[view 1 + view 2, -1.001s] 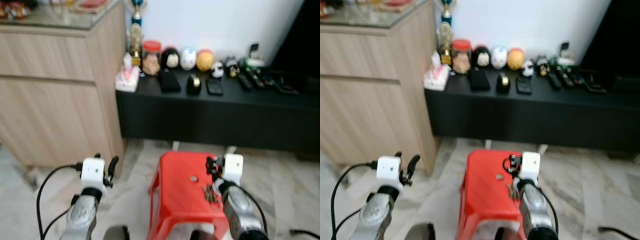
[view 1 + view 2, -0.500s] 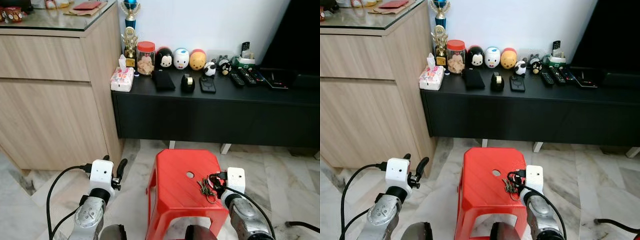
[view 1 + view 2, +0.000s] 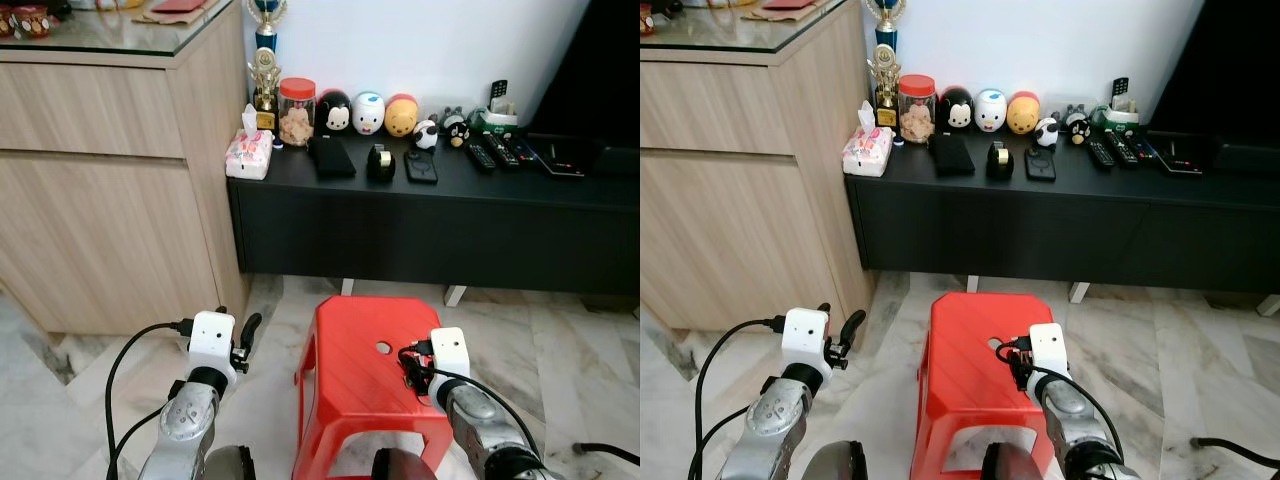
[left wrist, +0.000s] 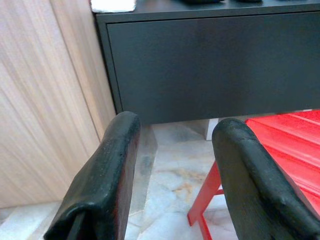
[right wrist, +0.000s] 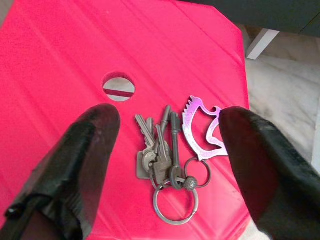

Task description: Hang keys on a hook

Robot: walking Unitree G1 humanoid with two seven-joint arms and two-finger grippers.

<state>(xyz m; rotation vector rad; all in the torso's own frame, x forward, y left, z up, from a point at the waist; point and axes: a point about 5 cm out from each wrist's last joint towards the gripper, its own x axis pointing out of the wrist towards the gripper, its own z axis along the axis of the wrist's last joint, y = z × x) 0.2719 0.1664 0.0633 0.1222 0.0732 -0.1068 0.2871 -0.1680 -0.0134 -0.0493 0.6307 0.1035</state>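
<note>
The keys (image 5: 170, 165) lie flat on the red stool (image 3: 350, 370), near its round hole (image 5: 118, 86). The right claw (image 5: 167, 150) hovers just above them, fingers spread to either side. The left claw (image 4: 172, 165) is spread too, off beside the stool.

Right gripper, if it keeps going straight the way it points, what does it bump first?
Probably the keys. The right gripper is open, its fingers either side of the bunch lying on the red stool. How far above them it hangs is hard to tell.
</note>
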